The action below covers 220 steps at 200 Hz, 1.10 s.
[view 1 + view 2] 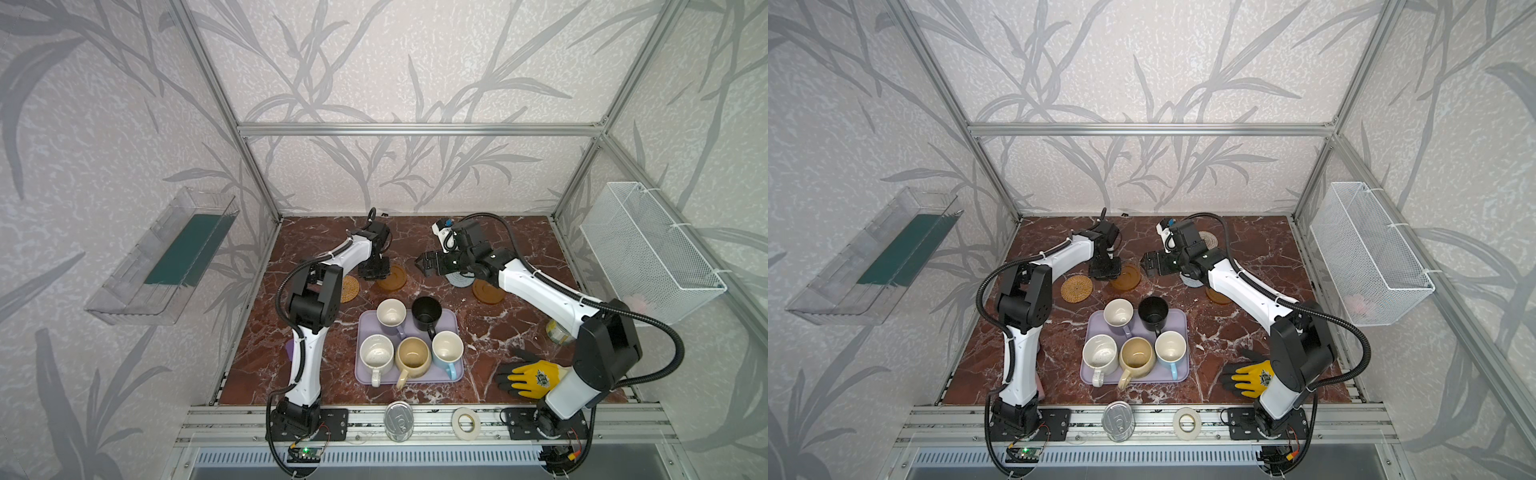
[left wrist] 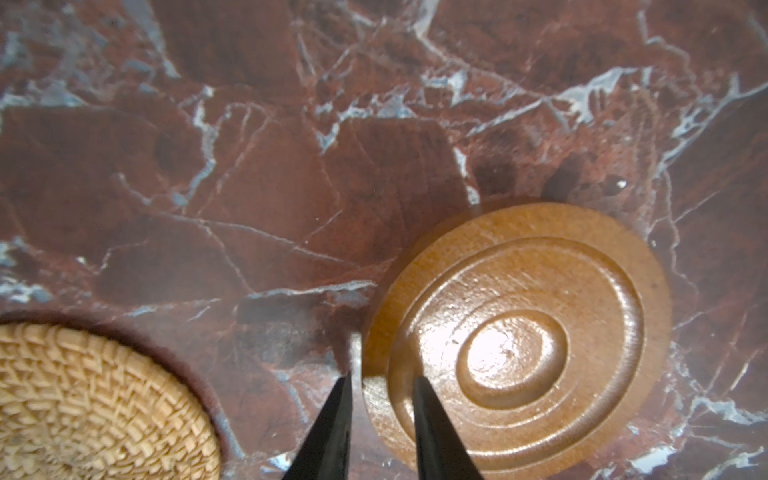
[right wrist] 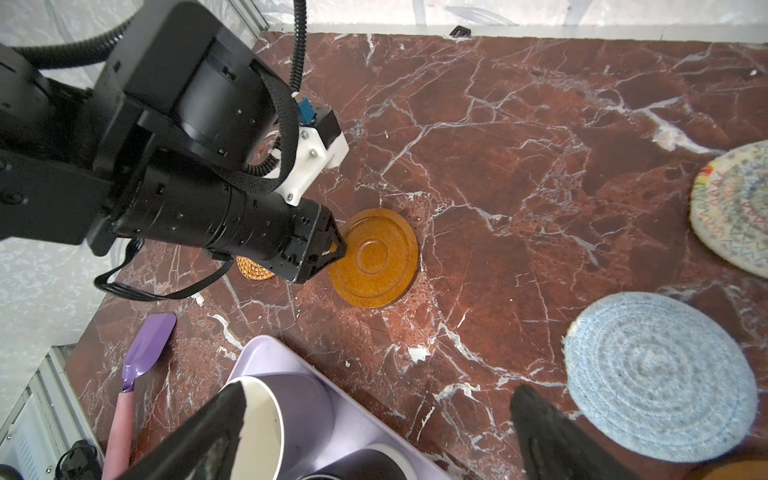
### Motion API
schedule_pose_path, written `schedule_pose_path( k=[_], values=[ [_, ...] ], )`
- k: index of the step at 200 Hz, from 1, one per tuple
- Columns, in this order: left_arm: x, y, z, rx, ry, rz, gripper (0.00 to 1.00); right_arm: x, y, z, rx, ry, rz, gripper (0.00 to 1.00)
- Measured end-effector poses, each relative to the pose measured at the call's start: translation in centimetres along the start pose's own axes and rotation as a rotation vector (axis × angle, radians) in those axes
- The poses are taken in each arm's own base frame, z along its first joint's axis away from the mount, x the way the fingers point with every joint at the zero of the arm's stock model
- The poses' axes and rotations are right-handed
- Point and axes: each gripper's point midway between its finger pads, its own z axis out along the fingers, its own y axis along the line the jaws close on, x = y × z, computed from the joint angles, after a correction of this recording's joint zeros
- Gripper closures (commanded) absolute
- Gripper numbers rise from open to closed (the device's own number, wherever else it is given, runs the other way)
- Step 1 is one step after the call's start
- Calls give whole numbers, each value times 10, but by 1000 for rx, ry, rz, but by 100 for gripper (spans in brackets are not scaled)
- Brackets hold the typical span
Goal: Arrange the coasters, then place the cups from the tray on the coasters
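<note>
Left arm (image 1: pixel 307 365) rises from the near edge of the worktop (image 1: pixel 498 332), folds at the elbow and reaches toward the far side, wrist tipped steeply down. The left claw (image 2: pixel 382 376) straddles the rim of a wooden coaster (image 2: pixel 540 324) with narrowed fingers. Right arm (image 1: pixel 536 286) stretches inward, and the right claw (image 3: pixel 380 390) hangs above the worktop with its jaws spread wide, holding nothing.

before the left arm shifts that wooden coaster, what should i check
1. left gripper astride the wooden coaster rim: ok
2. rim firmly pinched: cannot tell
3. rattan coaster apart from the wooden one: ok
4. right gripper open and empty: ok
5. five cups upright on the tray: ok
</note>
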Motion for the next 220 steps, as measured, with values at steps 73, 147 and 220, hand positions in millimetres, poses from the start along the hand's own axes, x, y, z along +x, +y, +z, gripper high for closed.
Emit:
schedule_pose_path(
  k=[73, 147, 220],
  values=[
    [7, 9, -2, -24, 19, -6, 74, 20, 0, 24, -32, 116, 15, 1],
    [16, 20, -4, -47, 45, -18, 74, 25, 0, 26, -37, 135, 20, 1],
    [35, 29, -8, -59, 74, -22, 75, 25, 1, 25, -44, 137, 21, 1]
  ],
)
